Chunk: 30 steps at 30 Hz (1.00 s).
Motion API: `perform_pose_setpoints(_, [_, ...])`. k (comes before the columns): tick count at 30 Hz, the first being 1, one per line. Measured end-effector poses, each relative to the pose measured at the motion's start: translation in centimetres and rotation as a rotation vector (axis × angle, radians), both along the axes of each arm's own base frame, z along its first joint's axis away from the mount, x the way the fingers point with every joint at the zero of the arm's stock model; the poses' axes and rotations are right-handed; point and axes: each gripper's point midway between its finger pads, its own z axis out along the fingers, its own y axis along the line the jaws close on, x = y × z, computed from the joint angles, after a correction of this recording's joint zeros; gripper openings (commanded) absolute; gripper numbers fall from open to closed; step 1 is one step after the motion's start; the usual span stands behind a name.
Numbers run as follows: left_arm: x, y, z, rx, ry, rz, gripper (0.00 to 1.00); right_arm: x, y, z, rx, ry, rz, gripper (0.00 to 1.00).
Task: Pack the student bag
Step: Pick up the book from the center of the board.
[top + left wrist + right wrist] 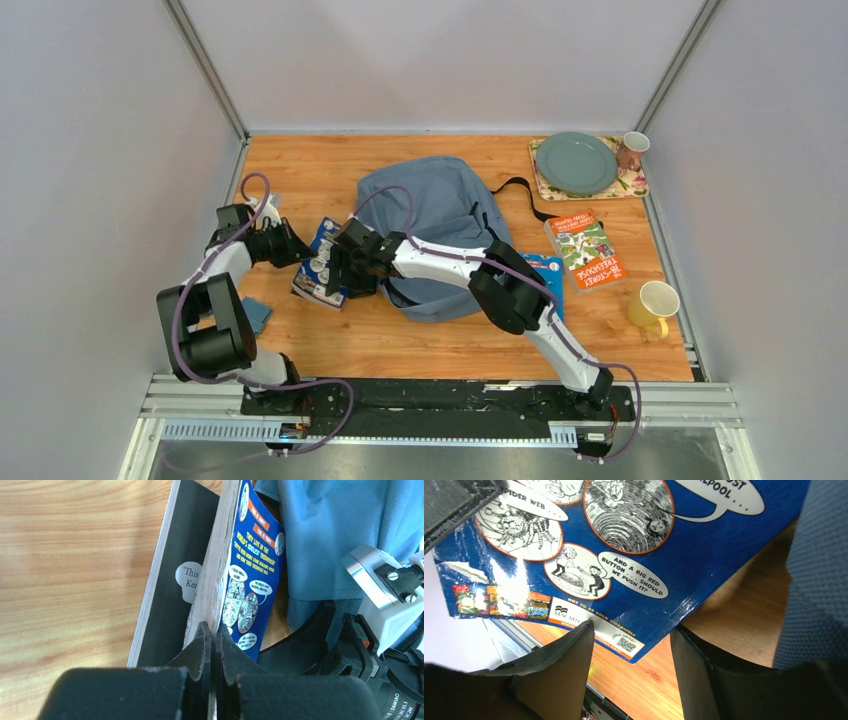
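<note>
Left wrist: left end effector [212, 632] clamped on blue paperback [255, 565] edge beside student bag [340, 530]; right end effector [631, 635] apart at the book's lower corner.

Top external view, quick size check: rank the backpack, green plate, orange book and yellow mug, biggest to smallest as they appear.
1. student bag: largest by far.
2. green plate and orange book: they look about alike, so I won't rank them against each other.
3. yellow mug: smallest.
</note>
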Motion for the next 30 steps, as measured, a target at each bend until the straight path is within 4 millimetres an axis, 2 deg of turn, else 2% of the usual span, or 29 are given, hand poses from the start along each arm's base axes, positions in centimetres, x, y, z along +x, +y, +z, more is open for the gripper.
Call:
perform_pose_setpoints(4, [-0.6,0.1,0.6,0.062,-0.013,0.040,0.00,-0.2,-0.3,0.4,0.016,-0.025,0.022,0.66])
perform_pose_setpoints(7, [-2.0,0.4,1.5,0.100,-0.018,0.105,0.00,-0.6,-1.0,1.8,0.034,-0.050,0.038,0.67])
perform_pose_setpoints(11, [-2.4,1.0,4.3,0.138,-0.056,0.175,0.00,-1.2,-2.5,6.1,0.087,-0.107,0.050,0.68])
perform_pose_setpoints(16, [-0.8,1.7,10.6,0.158,-0.172,0.219,0.00,-1.7,-5.5,14.3,0.195,-0.244,0.031,0.69])
perform_pose_setpoints(18, [-0.2,1.4,14.1,0.138,-0.256,0.209,0.00,-2.0,-7.0,16.8,0.231,-0.287,0.017,0.69])
perform_pose_setpoints(20, [-0.1,0.5,16.7,0.102,-0.326,0.185,0.00,-2.2,-8.9,18.6,0.260,-0.322,-0.005,0.70])
perform_pose_setpoints(24, [-0.8,-2.1,21.0,-0.030,-0.438,0.103,0.00,-2.0,-12.5,19.3,0.270,-0.350,-0.054,0.71])
perform_pose_setpoints(25, [-0.9,-2.9,22.0,-0.078,-0.465,0.073,0.00,-1.9,-13.4,19.1,0.268,-0.352,-0.065,0.79])
perform_pose_setpoints(26, [-1.1,-3.7,23.1,-0.129,-0.495,0.041,0.00,-1.9,-14.4,19.0,0.271,-0.356,-0.078,0.81])
perform_pose_setpoints(30, [-2.2,-6.3,25.5,-0.294,-0.559,-0.060,0.00,-1.9,-17.1,19.9,0.320,-0.397,-0.118,0.85])
